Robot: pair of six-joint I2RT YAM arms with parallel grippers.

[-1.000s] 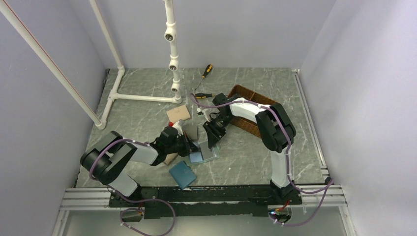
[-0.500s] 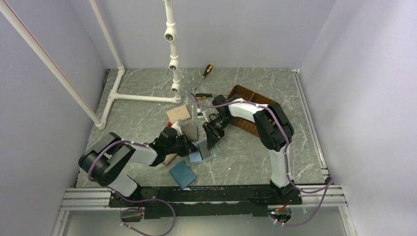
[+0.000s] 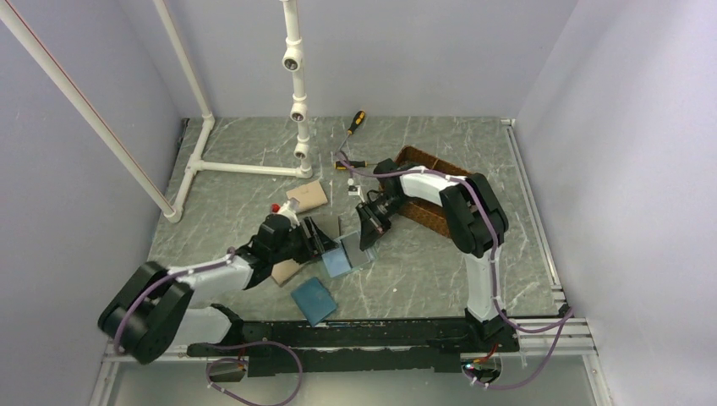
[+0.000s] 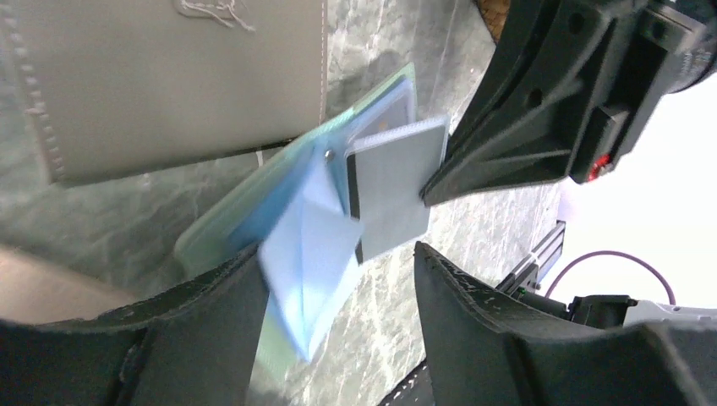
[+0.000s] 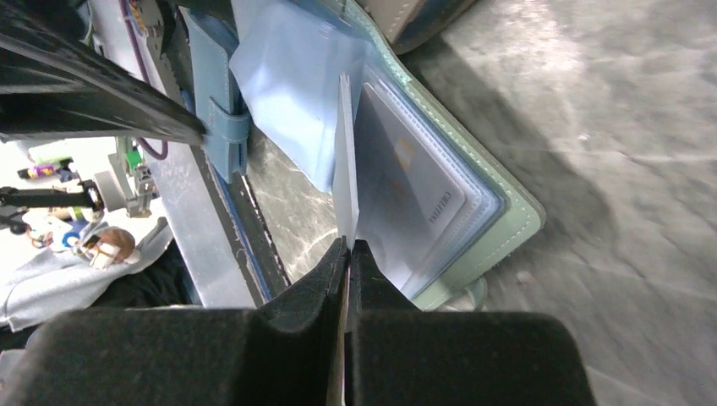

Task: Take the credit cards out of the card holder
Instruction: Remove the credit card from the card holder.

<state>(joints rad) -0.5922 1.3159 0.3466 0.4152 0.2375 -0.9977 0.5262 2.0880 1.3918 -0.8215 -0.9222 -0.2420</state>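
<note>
The right fingers (image 5: pixel 385 292) pinch a pale card (image 4: pixel 393 190) partly out of the card holder (image 5: pixel 507 211) lying open on the table (image 5: pixel 609 127), but the left fingers (image 4: pixel 211 330) stand apart, empty, so the holder may drag along.

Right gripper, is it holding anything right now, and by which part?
Yes: the right gripper is shut on a pale credit card, pinching the edge that sticks out of the open card holder.

Two yellow-and-black-handled screwdrivers (image 3: pixel 358 121), one brown woven basket (image 3: pixel 423 156), one dark blue square wallet (image 3: pixel 313 300), two tan wallets (image 3: pixel 306 195), one grey-brown stitched wallet (image 4: pixel 169 85), one open sage-green card holder (image 3: pixel 338 262), two pale credit cards (image 5: pixel 414 194).
</note>
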